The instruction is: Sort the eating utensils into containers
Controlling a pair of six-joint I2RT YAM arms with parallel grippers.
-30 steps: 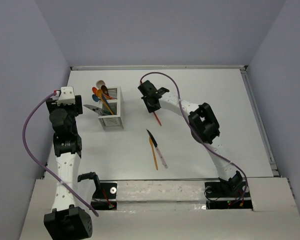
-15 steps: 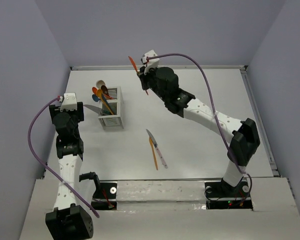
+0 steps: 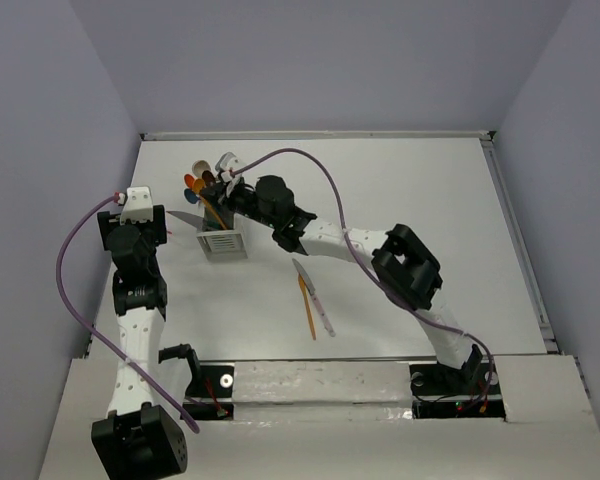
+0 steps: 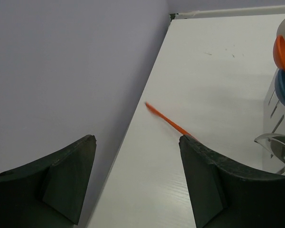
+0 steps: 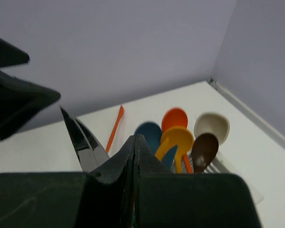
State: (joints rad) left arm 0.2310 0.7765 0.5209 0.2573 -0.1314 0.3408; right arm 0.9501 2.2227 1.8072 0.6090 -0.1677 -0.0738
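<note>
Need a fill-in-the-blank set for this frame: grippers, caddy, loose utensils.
The right gripper, over the caddy, is ___.
The left gripper is ___.
The brown spoon stands in the ___.
Mid-table, the knife lies beside an ___ utensil.
Missing words: shut; open; caddy; orange.

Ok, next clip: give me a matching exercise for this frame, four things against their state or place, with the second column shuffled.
Things:
1. left gripper
2. right gripper
3. brown spoon
4. pale-handled knife

States or places:
a. shut, above the caddy
b. lying flat on the table
c. open
d. standing bowl-up in the caddy

Pairs: 1-c, 2-a, 3-d, 4-b.
</note>
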